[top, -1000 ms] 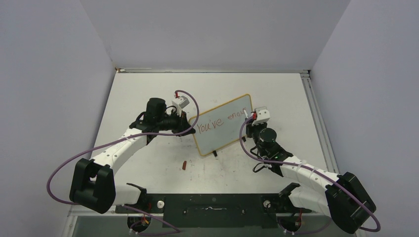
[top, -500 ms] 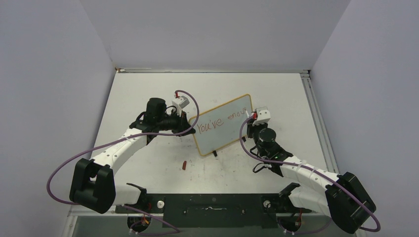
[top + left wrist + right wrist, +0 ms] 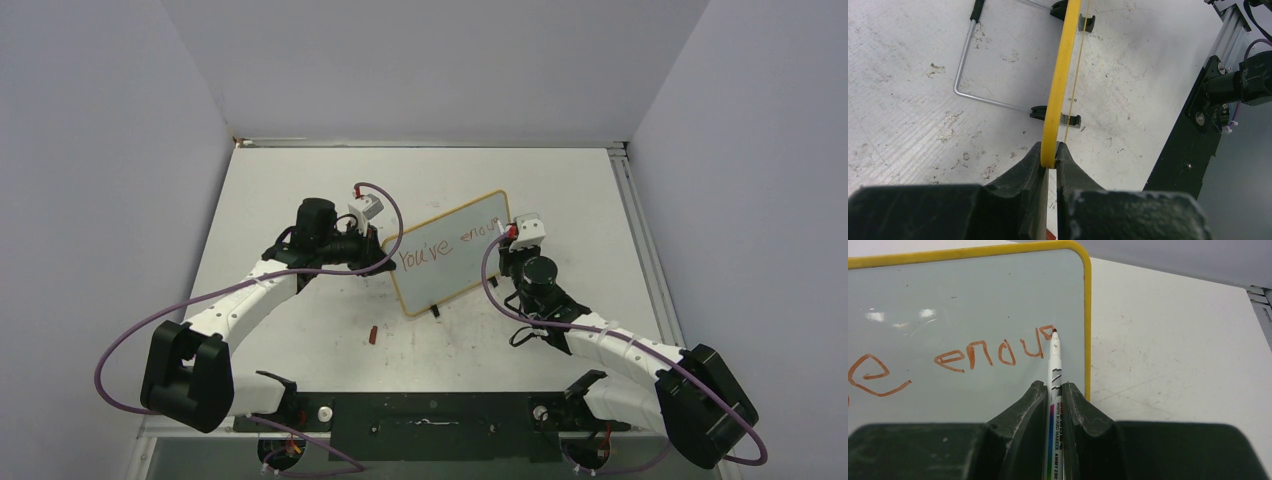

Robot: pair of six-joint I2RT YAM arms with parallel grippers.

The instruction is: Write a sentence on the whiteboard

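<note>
The whiteboard (image 3: 450,255) stands tilted on a wire stand at the table's middle, yellow rim around a pale glossy face. It also shows in the right wrist view (image 3: 948,300). My left gripper (image 3: 383,262) is shut on the whiteboard's left rim (image 3: 1058,80), seen edge-on. The sentence (image 3: 445,247) in red reads "You've enou" plus a partial letter (image 3: 993,352). My right gripper (image 3: 507,238) is shut on the white marker (image 3: 1054,365). The marker's tip touches the board at the last letter, near the right rim.
A small red marker cap (image 3: 371,335) lies on the table in front of the board. The board's wire stand (image 3: 993,100) and black feet rest on the scuffed tabletop. A black rail (image 3: 430,412) runs along the near edge between the arm bases.
The right gripper with the marker has shifted slightly left along the last letter. The left arm and the board have not moved.
</note>
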